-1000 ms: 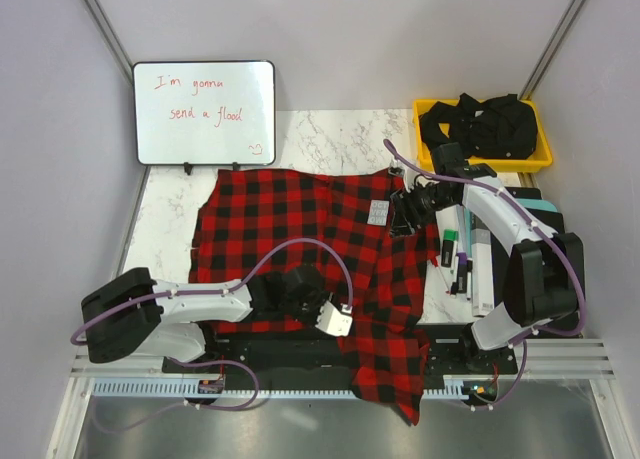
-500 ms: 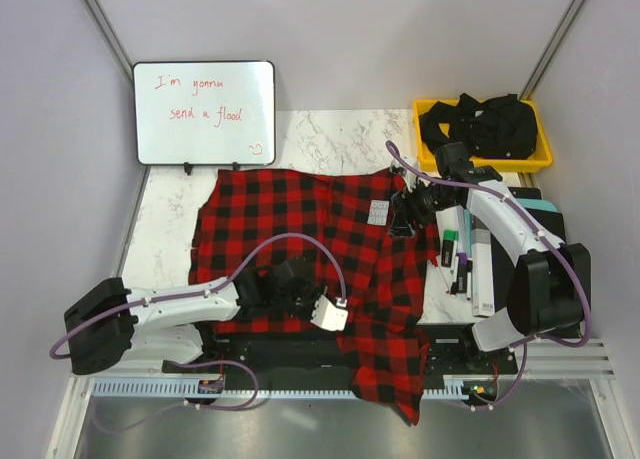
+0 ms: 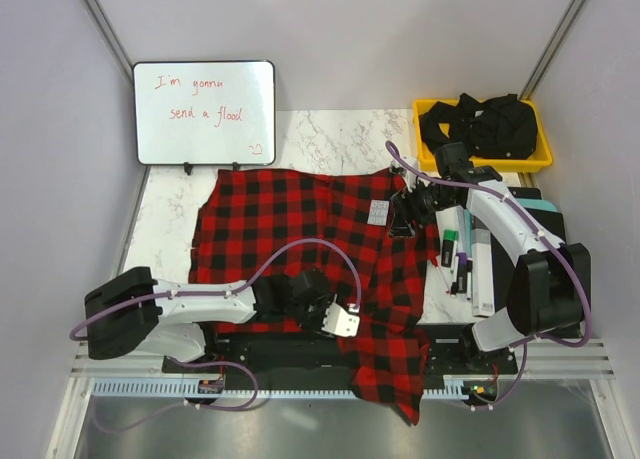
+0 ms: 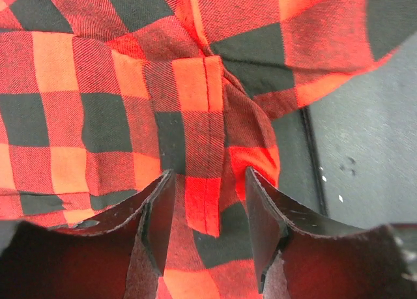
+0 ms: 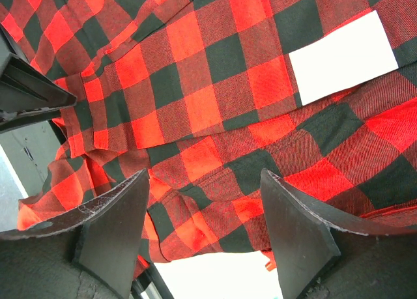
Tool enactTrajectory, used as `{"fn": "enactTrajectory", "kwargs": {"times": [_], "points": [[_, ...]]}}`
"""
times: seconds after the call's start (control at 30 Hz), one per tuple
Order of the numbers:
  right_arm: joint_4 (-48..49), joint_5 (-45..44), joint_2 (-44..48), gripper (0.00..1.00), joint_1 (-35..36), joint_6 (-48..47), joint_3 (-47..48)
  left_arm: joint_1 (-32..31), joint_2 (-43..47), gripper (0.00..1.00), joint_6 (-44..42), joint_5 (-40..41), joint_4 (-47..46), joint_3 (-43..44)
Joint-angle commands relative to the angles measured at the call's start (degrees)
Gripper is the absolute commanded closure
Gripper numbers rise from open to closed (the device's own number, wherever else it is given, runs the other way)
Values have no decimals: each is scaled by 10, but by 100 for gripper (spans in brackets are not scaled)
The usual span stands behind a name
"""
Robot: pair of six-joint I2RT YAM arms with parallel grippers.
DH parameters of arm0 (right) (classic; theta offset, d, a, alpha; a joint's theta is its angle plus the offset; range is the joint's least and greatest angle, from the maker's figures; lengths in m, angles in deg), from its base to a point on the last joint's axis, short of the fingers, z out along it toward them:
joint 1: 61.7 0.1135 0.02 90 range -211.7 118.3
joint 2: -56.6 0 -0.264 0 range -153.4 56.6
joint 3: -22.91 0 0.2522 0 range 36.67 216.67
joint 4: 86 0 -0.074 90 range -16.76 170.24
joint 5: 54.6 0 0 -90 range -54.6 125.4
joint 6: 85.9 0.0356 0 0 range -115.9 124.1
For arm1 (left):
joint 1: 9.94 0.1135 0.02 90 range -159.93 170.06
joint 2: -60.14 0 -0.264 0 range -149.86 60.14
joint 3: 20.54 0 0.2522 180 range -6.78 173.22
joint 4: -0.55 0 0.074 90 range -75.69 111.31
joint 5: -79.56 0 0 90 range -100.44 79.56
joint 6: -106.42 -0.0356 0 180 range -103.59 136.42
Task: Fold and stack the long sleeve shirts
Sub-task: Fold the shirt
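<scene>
One red-and-black check flannel shirt (image 3: 290, 229) lies spread over the table, with one part hanging over the front edge at lower right. My left gripper (image 3: 343, 322) is low at the shirt's near edge. In the left wrist view it (image 4: 208, 204) is open, its fingers (image 4: 158, 224) either side of a raised fold of the shirt (image 4: 130, 84). My right gripper (image 3: 404, 219) is at the shirt's right edge, near the white label (image 3: 379, 212). In the right wrist view it (image 5: 202, 211) is open wide and empty well above the cloth (image 5: 215, 58) and label (image 5: 342, 58).
A whiteboard (image 3: 204, 112) stands at the back left. A yellow bin (image 3: 483, 132) with black garments is at the back right. Markers and flat items (image 3: 470, 259) lie along the right side. A dark strip (image 4: 365, 156) runs along the table's front edge.
My left arm swung its elbow out and back, and its gripper ended slightly further right at the shirt's near edge. My right gripper stayed in place.
</scene>
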Motion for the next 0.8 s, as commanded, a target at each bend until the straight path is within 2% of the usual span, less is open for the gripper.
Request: {"fn": "enactTrajectory", "kwargs": {"times": [0.0,0.13,0.2,0.4,0.77], "points": [[13,10,2,23,0,-10,3,-10,-18,46,25,35,-60,18],[12,10,2,23,0,-12,1,-10,-25,46,19,43,-71,21],[12,11,2,23,1,-12,0,-10,-23,50,16,55,-81,22],[12,12,5,23,0,-16,-3,-10,-8,66,7,58,-82,23],[5,11,6,23,0,-22,-4,-9,28,66,12,41,-46,41]]}}
